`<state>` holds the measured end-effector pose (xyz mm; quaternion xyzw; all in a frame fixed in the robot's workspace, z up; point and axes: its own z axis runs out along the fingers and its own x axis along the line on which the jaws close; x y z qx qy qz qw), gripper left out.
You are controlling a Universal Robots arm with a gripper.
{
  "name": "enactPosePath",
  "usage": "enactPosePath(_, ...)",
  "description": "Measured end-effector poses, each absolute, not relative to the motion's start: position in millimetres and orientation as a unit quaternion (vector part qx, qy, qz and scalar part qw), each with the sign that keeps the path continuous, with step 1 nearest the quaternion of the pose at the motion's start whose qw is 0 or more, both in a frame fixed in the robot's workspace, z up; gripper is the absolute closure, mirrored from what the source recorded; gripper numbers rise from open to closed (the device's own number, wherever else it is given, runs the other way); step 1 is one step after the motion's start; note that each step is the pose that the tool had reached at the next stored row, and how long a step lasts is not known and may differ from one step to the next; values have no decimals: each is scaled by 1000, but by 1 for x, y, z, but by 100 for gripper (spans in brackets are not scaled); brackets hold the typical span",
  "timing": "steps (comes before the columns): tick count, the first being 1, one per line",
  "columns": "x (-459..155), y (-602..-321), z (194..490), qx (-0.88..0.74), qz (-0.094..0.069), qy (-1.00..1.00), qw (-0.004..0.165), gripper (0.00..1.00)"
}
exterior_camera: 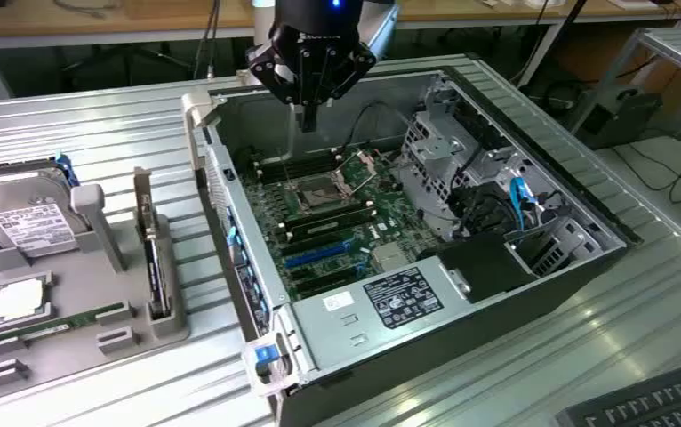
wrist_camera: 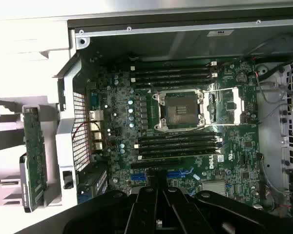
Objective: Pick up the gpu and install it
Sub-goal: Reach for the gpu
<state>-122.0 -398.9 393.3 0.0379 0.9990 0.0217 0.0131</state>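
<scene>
Grey plastic forms the holder (exterior_camera: 103, 240) at nine o'clock in the exterior view, on the ribbed desk (exterior_camera: 80, 124). The gpu (exterior_camera: 151, 258) stands on edge in the slot nearest the case (exterior_camera: 578, 209), probably so its top edge is free to be gripped. The jaws hang at twelve o'clock over the open case, closed on nothing and well apart from the gpu. The case lies on its side, so the motherboard (exterior_camera: 329, 222) and its blue slots (exterior_camera: 316, 256) face up, which suits pressing a card straight down.

In the wrist view the jaws point down at the motherboard, tips together and empty, above the blue slots. The gpu (wrist_camera: 34, 156) sits in the holder just outside the case's perforated rear wall (wrist_camera: 78, 131). By my judgement the pickup is not yet begun.
</scene>
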Motion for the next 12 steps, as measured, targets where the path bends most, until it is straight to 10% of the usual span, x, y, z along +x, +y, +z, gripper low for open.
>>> enactPosePath(12,-143,-403,393,38,22,999,13,89)
